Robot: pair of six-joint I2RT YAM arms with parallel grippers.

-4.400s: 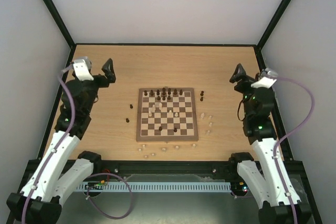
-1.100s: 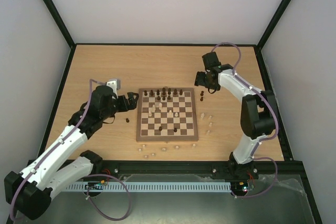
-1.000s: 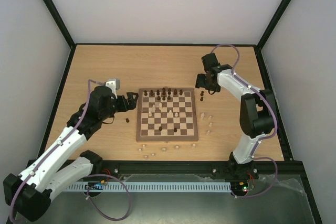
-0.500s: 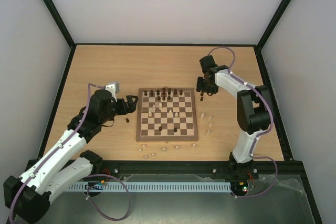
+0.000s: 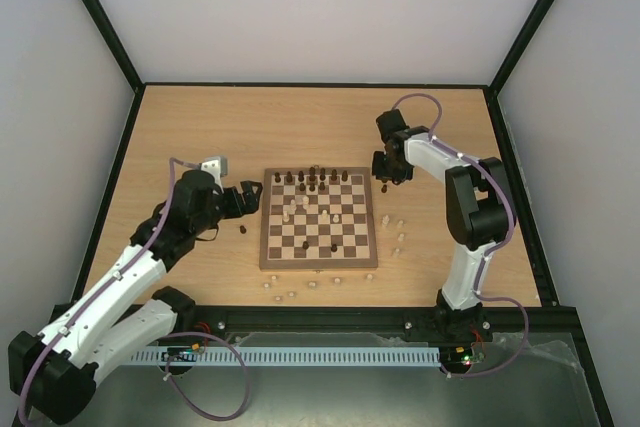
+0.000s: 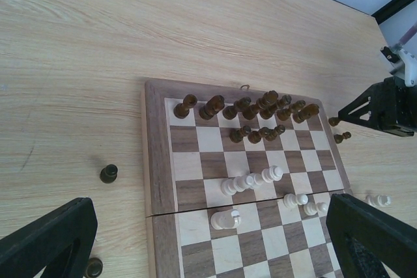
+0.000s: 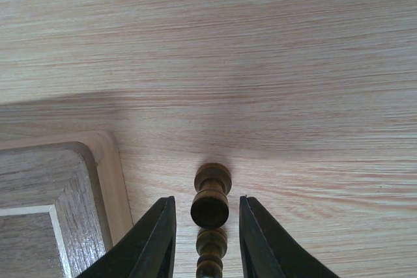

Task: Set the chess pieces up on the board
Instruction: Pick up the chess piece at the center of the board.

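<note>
Wooden and square, the dark-and-cream checkered chessboard with its light brown border (image 5: pixel 266 247) lies mid-way across the pale wood-grain bench (image 5: pixel 200 122). From the top camera we see the small turned chess pieces (image 5: pixel 312 182) crowding its far rows, with pale ones scattered off its near and right edges.

Only the right wrist camera shows the right end effector (image 7: pixel 207 203) closely. Its black fingers (image 7: pixel 159 239) flank a small dark brown piece (image 7: pixel 210 198) standing on the bench just beside the board's corner. They are narrowly parted, seemingly with a sliver of bench showing on either side. The left wrist camera shows the left end effector (image 6: pixel 210 201) spread wide, near the board's left edge.

A few seconds back both arms were parked at the bench's sides; now both have reached in to the board.

A second dark piece (image 7: pixel 210 255) is cut off at the right wrist picture's lower edge. From above we cannot tell one piece's type from another.
</note>
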